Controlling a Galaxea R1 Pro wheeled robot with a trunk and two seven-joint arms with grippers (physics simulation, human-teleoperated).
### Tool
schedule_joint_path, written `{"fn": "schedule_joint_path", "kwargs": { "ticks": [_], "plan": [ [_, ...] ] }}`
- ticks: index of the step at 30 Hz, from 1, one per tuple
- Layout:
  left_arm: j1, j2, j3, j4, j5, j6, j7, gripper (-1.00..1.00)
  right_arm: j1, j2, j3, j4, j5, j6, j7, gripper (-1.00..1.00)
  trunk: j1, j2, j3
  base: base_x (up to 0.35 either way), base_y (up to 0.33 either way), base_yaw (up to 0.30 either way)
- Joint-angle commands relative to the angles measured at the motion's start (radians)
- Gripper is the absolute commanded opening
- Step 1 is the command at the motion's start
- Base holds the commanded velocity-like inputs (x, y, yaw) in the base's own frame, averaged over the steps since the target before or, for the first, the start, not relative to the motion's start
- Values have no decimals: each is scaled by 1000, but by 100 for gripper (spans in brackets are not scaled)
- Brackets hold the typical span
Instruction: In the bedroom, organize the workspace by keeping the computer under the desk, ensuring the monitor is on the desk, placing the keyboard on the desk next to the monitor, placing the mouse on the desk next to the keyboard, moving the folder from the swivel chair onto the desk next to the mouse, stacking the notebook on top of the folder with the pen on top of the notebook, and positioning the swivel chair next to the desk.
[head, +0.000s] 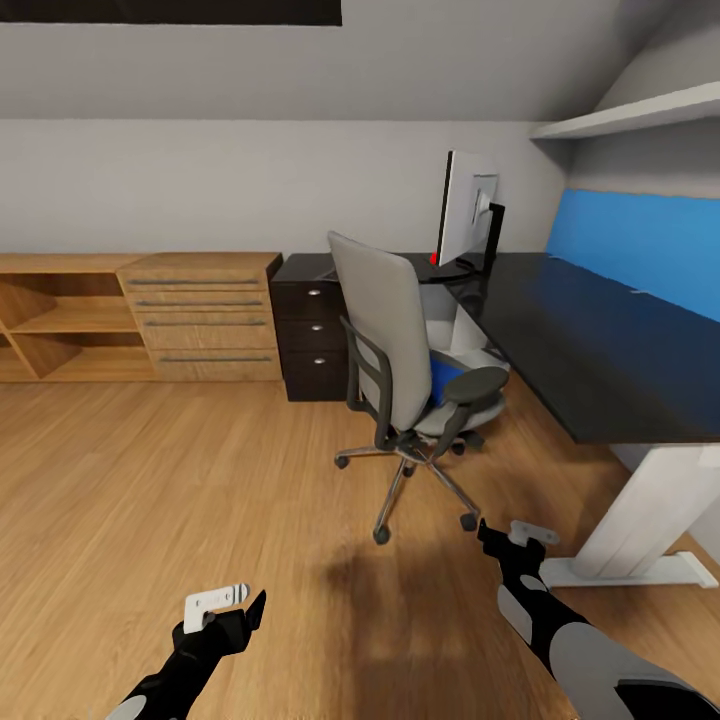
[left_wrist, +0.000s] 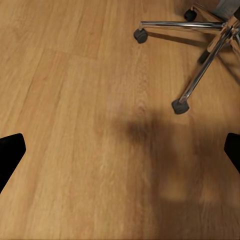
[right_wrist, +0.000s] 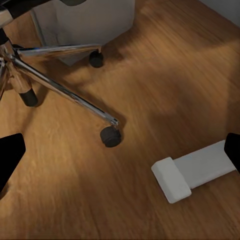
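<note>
- The long glossy black desk (head: 600, 340) is seen running from mid-frame to the right edge of the head view, on a white leg.
- The swivel chair (head: 400, 340), with grey seat and back, black armrests and chrome star base, stands at centre frame, just left of the desk edge, its back turned toward the camera.
- The wide flat monitor (head: 468, 212), white-backed, is seen upright on the desk's far corner, upper centre.
- The flat bright blue folder (head: 446, 380) lies on the chair seat, partly hidden by the backrest and the armrest; its long axis cannot be told.
- The folder lies up-frame of both grippers. The right gripper (head: 510, 535), lower right, is judged nearer; its fingers appear spread, nothing held.
- The left gripper (head: 228, 612), lower left, is well apart from the chair; it appears spread and empty.
</note>
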Motion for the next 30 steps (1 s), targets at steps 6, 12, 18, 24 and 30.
{"fn": "schedule_joint_path", "kwargs": {
  "ticks": [6, 12, 18, 24, 30],
  "plan": [
    [0, 1, 0, -1, 9, 5, 0, 100, -1, -1, -2, 2, -4, -11, 4, 100, 11, -22, -10, 0, 0, 0],
    [0, 3, 0, 0, 8, 4, -1, 100, -1, -1, -2, 5, -3, -32, 4, 100, 11, -22, -10, 15, 0, 0],
    [0, 4, 0, 12, 6, 4, -1, 100, -1, -3, -2, 5, -2, -35, 4, 100, 11, -22, -10, 230, -74, 0],
    [0, 4, 1, 14, 6, 4, -1, 100, -1, -5, -1, 7, -1, -42, 4, 100, 11, -22, -10, 217, -123, 0],
    [0, 5, 0, 16, 6, 4, -1, 100, -1, -6, 1, 10, 0, -51, 4, 100, 11, -22, -10, 154, -116, 0]
  ]
}}
